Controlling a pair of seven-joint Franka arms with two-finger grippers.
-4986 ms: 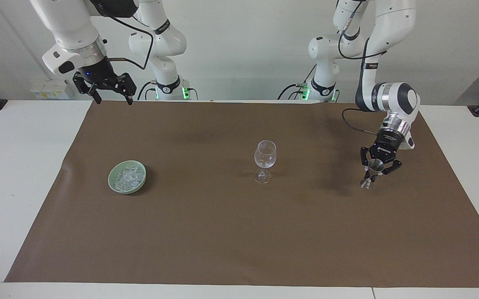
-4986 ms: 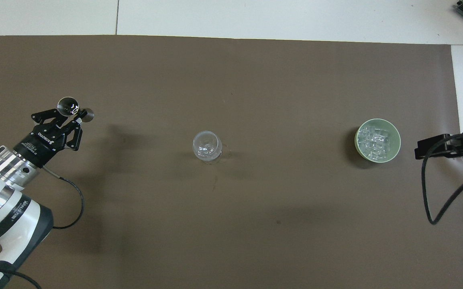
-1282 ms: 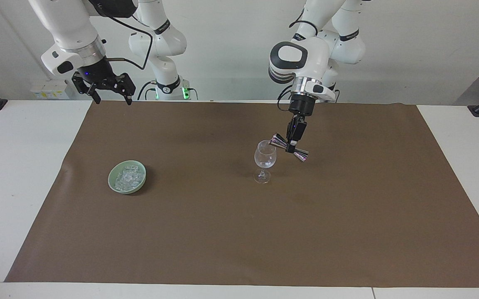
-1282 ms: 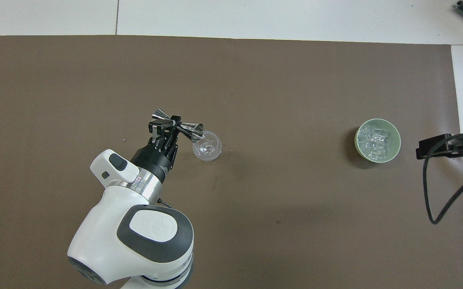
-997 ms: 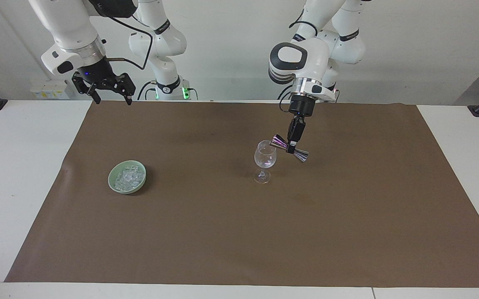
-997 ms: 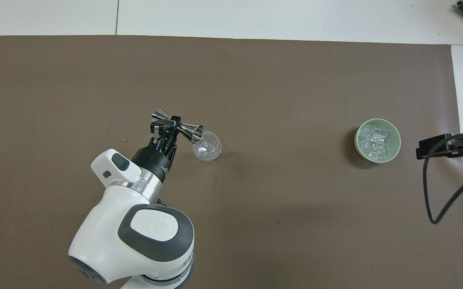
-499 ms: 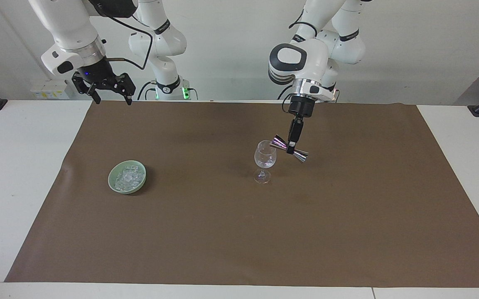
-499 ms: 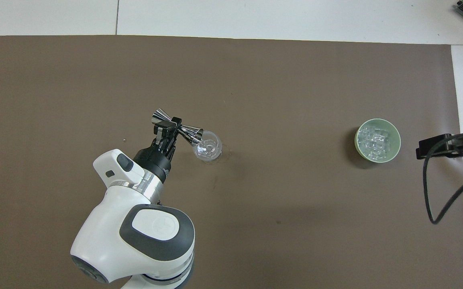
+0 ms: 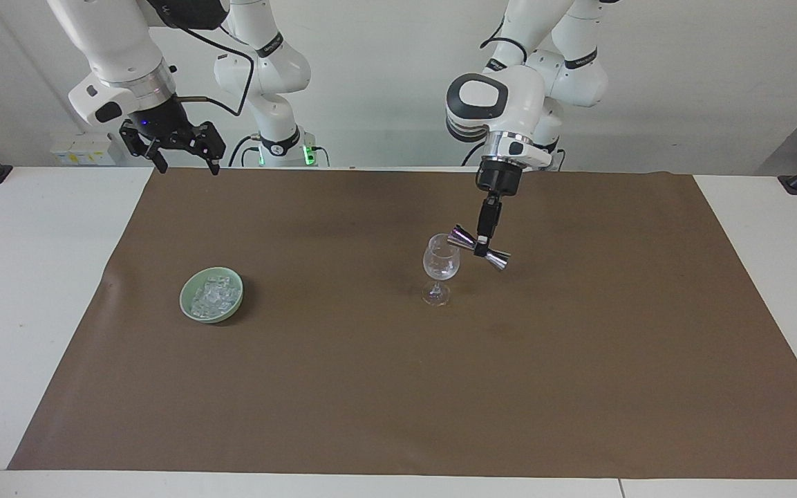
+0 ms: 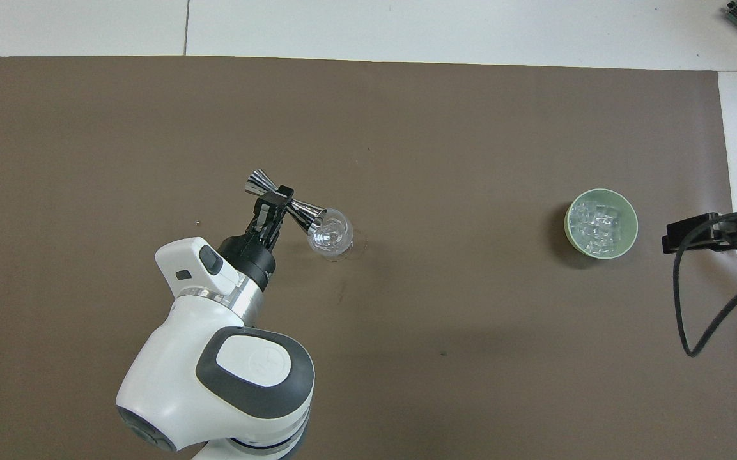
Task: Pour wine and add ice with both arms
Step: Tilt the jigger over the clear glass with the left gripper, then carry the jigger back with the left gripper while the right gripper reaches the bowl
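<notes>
A clear stemmed glass (image 9: 439, 268) (image 10: 330, 234) stands upright near the middle of the brown mat. My left gripper (image 9: 483, 241) (image 10: 277, 199) is shut on the waist of a silver double-ended jigger (image 9: 479, 247) (image 10: 284, 202). The jigger is tipped on its side, with one mouth at the glass's rim. A pale green bowl (image 9: 185, 297) (image 10: 567, 220) holds several clear ice cubes (image 9: 213, 294) (image 10: 600, 223) toward the right arm's end. My right gripper (image 9: 178, 144) (image 10: 694, 235) is open and empty, raised near the mat's corner by its base, where that arm waits.
The brown mat (image 9: 398, 387) (image 10: 406, 358) covers most of the white table (image 9: 18, 277). The left arm's big white wrist (image 10: 221, 370) hangs over the mat nearer to the robots than the glass. A black cable (image 10: 681, 306) loops below the right gripper.
Five seconds ago the left gripper held the jigger over the mat's left-arm end; it is now at the glass. In the last second the jigger has tipped a little more toward the glass.
</notes>
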